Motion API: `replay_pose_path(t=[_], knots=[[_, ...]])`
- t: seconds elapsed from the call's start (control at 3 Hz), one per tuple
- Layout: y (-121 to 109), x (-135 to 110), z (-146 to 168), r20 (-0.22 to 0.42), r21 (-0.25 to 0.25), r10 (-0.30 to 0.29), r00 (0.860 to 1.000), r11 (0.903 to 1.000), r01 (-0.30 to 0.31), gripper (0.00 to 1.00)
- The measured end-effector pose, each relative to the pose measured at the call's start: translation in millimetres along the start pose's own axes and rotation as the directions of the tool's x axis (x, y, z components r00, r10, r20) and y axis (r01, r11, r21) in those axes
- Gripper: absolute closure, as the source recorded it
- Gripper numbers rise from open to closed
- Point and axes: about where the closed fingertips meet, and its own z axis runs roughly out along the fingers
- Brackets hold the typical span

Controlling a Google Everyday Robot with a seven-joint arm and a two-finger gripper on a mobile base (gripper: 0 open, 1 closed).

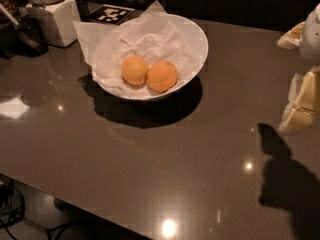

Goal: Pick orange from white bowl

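Counter (150, 174): 2 oranges (162, 76), 1 bowl (201, 41), gripper (300, 106) right

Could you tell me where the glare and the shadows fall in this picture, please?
In the camera view, small lamp glare spots dot the glossy table; the white bowl casts a dark shadow toward the front; the gripper, at the right edge, throws one below itself.
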Motion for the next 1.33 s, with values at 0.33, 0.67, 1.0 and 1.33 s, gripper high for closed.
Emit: replay_pose_path(t=[0.33, 0.67, 1.0, 1.33], knots=[[0.0, 0.0, 0.0, 0.000, 0.000, 0.000, 1.000, 1.0000, 0.000, 0.00], [-3.5, -13.4, -5.3, -0.017, -0.012, 0.014, 1.000, 0.9998, -0.015, 0.00], [-28.2, -62.7, -11.7, -0.037, -0.048, 0.049, 0.998, 0.9975, -0.051, 0.00], [-34.5, -70.5, -13.5, -0.012, -0.018, 0.045, 0.999, 0.9988, -0.046, 0.00]])
